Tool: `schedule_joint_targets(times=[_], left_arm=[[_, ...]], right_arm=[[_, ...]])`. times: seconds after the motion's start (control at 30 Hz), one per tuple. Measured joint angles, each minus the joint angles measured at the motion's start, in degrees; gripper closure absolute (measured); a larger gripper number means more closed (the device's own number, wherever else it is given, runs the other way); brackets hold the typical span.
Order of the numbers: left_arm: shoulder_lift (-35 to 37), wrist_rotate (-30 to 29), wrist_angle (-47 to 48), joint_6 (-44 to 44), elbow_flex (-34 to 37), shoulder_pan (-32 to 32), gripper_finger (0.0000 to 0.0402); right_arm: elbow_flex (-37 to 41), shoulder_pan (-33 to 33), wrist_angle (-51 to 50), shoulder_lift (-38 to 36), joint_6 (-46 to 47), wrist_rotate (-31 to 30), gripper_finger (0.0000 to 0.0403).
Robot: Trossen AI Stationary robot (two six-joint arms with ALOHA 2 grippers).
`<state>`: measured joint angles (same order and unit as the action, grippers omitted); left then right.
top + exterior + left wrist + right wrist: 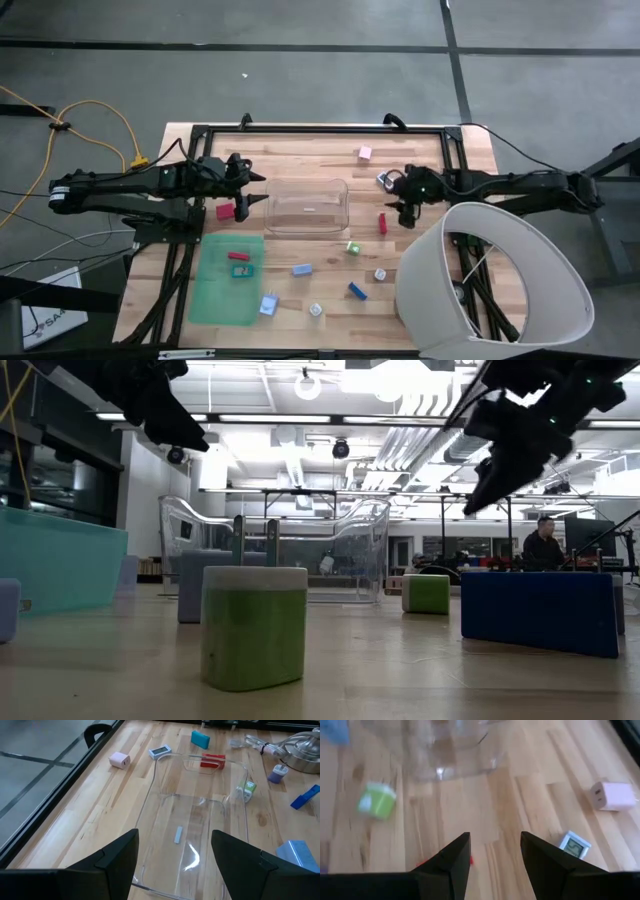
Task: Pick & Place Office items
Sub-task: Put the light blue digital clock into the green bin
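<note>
The clear bin [306,205] stands mid-table between my two arms. Office items lie loose on the wood around it: a pink piece [365,153], a white piece [385,180], a red one [382,222], a green one [353,247] and several blue and white ones nearer the front edge. A red piece [238,256] and a teal one [241,270] rest in the green tray [228,295]. My left gripper [175,855] hovers open at the bin's left end. My right gripper [495,855] hangs open above the wood right of the bin, near the red piece [470,861].
A large white lamp shade [500,285] fills the near right corner. Another red piece [225,211] lies by the left arm. A black frame [320,128] runs along the table's far edge. In the low view a green-and-white block [254,625] stands closest.
</note>
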<state>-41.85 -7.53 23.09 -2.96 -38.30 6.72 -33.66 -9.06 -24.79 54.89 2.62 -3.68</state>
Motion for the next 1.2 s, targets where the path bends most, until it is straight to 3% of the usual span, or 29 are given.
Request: schedule_joint_targets(times=[0.43,0.63,0.87,1.2], left_arm=[[0.0,0.0,0.0,0.0,0.0,0.0,0.0158],[0.0,-0.01,0.0,0.0,0.0,0.0,0.0158],[0.0,-0.01,0.0,0.0,0.0,0.0,0.0158],[0.0,0.0,0.0,0.0,0.0,0.0,0.0158]], right_arm=[[-14.4,-6.7,-20.73,11.77,18.88,-0.52,0.0241],[-14.57,-11.31,-28.44,12.82,29.59,-0.73,0.0241],[-14.57,-11.5,-38.27,12.55,41.76,1.11,0.0241],[-14.55,-11.47,-39.29,12.5,63.77,0.86,0.0241]])
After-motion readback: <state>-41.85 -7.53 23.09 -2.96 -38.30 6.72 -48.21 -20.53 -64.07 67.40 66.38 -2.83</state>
